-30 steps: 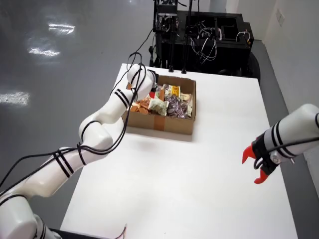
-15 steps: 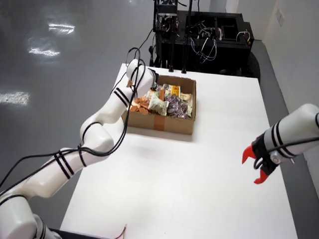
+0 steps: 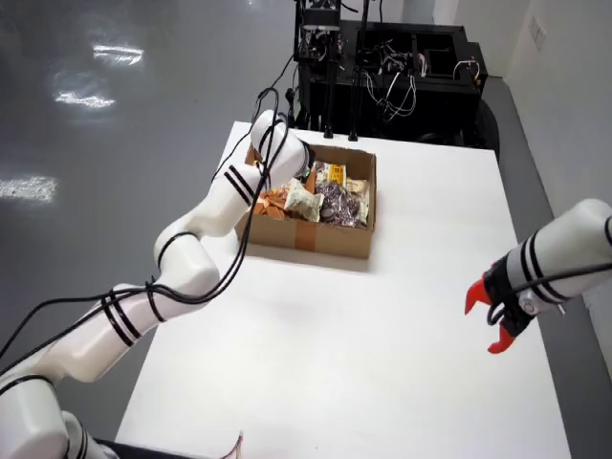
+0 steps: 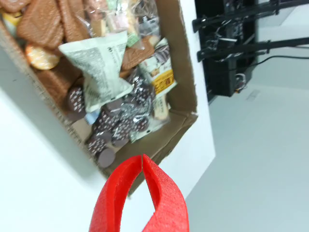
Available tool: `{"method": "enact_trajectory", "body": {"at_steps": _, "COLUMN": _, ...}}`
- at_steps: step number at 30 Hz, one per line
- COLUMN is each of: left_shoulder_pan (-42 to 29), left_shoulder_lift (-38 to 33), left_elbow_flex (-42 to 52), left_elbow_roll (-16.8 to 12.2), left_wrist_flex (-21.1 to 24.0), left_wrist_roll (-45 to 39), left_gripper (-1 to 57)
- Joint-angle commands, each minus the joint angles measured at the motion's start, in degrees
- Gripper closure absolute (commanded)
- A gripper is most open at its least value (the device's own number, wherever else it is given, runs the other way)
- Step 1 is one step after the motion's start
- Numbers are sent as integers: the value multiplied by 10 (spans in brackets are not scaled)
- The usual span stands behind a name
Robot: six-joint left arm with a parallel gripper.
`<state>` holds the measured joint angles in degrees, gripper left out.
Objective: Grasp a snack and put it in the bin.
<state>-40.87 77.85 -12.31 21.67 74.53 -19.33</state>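
The gripper [image 4: 143, 162] has its red fingertips pressed together on nothing, hanging over the corner of the cardboard box [image 4: 179, 58]. Just beyond the tips lie the snacks: a pale green packet [image 4: 102, 67] atop brown wrapped pieces.

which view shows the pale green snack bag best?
The view that rides on the gripper: the pale green snack bag sits large on top of the pile in the cardboard box, its print visible. The view from above shows it only as a small pale patch beside the arm's wrist.
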Motion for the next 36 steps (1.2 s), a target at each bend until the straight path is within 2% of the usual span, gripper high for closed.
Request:
{"method": "enact_trajectory", "body": {"at_steps": 1, "left_shoulder_pan": -13, "left_shoulder_lift": -58, "left_elbow_flex": 80, "left_elbow_roll": 0, "left_wrist_flex": 2, "left_wrist_roll": -2, "left_gripper": 564}}
{"method": "enact_trajectory", "body": {"at_steps": 17, "left_shoulder_pan": -93, "left_shoulder_lift": -245, "left_elbow_flex": 364, "left_elbow_roll": 0, "left_wrist_flex": -2, "left_wrist_roll": -34, "left_gripper": 570}}
{"method": "enact_trajectory", "body": {"at_steps": 36, "left_shoulder_pan": -220, "left_shoulder_lift": -291, "left_elbow_flex": 456, "left_elbow_roll": -54, "left_wrist_flex": -16, "left_wrist_roll": -9, "left_gripper": 569}}
